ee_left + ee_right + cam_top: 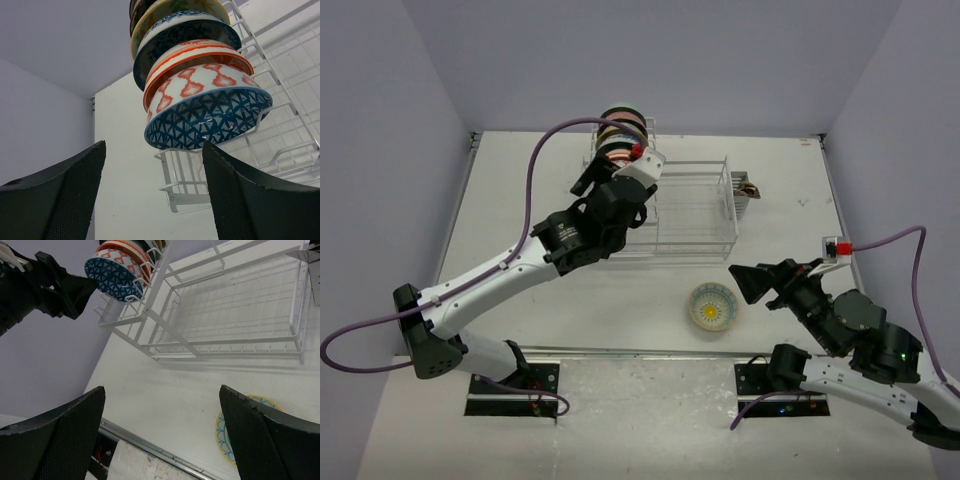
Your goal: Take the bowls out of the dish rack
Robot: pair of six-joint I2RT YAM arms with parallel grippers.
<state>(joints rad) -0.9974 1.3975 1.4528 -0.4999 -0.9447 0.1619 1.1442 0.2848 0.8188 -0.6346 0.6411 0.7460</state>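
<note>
Several patterned bowls stand on edge in a tight row at the far-left end of the dish rack. In the left wrist view the nearest bowl has a blue triangle-patterned inside and a red-and-white outside, and it rests in the rack. My left gripper is open just short of that bowl's rim, holding nothing; from above my left gripper sits right by the row. A pale yellow floral bowl lies on the table in front of the rack. My right gripper hovers open and empty beside it.
The rack's right part holds no dishes. A small dark object sits at the rack's right end. A metal rail runs along the table's near edge. Lilac walls close in the back and both sides.
</note>
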